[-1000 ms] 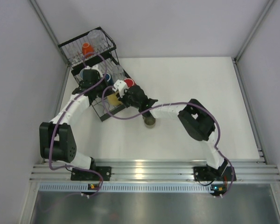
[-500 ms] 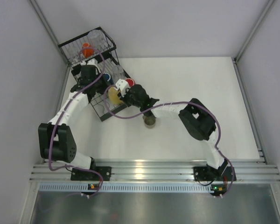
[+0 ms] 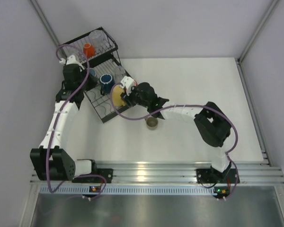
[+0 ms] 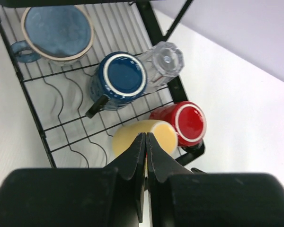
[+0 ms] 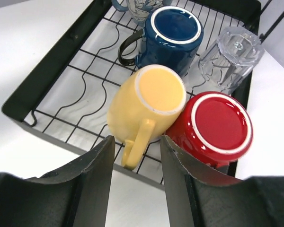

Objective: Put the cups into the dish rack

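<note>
yellow mug (image 5: 146,101) | tilted, touching red mug (image 5: 217,125) | right jaws apart

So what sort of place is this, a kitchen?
Probably a robot test cell, not a kitchen: plain grey walls, a white table, and two arms bolted to a metal rail, with a rack of cups as props.

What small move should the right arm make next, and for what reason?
Probably lift the right gripper straight back from the yellow ceramic mug. Its jaws stand open beside the handle, and the mug rests bottom-up in the black wire dish rack, against the red mug. An olive-grey mug waits on the table.
</note>
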### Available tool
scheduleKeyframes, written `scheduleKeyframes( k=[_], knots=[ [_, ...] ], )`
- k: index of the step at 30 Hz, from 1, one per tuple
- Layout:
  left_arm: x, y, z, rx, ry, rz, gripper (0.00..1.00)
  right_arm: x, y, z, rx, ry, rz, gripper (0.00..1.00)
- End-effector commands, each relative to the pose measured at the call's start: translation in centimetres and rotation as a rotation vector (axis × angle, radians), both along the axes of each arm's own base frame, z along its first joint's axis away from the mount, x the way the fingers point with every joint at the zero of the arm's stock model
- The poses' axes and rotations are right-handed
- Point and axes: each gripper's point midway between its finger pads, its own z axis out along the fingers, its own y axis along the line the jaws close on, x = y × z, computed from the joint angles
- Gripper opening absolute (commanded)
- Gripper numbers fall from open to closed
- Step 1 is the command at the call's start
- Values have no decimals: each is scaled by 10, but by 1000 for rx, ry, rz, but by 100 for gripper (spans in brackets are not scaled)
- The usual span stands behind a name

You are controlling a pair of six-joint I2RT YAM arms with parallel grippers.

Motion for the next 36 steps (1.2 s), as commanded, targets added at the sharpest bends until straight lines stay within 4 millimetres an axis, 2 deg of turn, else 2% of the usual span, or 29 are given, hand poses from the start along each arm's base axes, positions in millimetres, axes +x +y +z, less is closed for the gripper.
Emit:
scheduleKeyframes(
  k=[1,2,5,6,7,8,9,10,12,14,15,18,24,27,32,36],
  knots=[
    [-11,-11,36,-2,-90,-73,8,-8,-13,61,105,-32,-8,44],
    [-15,-21,35,-22,-91,-129,8,-11,-18,63,106,-18,-17,44],
    [-27,-32,15,-41,-42,-201,9,-20,-42,70,116,24,-89,43],
    [-33,-37,13,-48,-43,-224,9,-23,-56,56,75,72,-146,43],
    [-38,-37,2,-55,-21,-227,9,-21,-70,64,70,74,-207,43],
    [-42,-39,-3,-66,-9,-232,9,-23,-79,57,37,104,-241,43],
    [-47,-46,-4,-82,-8,-268,10,-30,-93,40,-29,152,-271,42],
    [-50,-51,-5,-77,-9,-293,10,-33,-102,45,5,189,-325,42],
    [-59,-68,-11,-94,9,-367,11,-52,-124,18,-64,313,-389,42],
    [-66,-83,-19,-113,34,-422,11,-62,-132,13,-71,369,-410,42],
    [-71,-96,-22,-116,41,-466,12,-70,-136,1,-91,405,-400,43],
    [-86,-114,-28,-140,60,-512,13,-86,-138,-18,-110,467,-373,43],
    [-90,-89,-32,-82,39,-372,17,-100,-131,-42,-166,494,-357,46],
    [-92,-83,-38,-97,57,-359,18,-105,-123,-50,-198,486,-341,48],
    [-97,-79,-49,-131,83,-367,18,-110,-123,-72,-279,495,-354,45],
    [-98,-74,-46,-132,72,-365,19,-118,-112,-78,-285,506,-331,43]
  ],
)
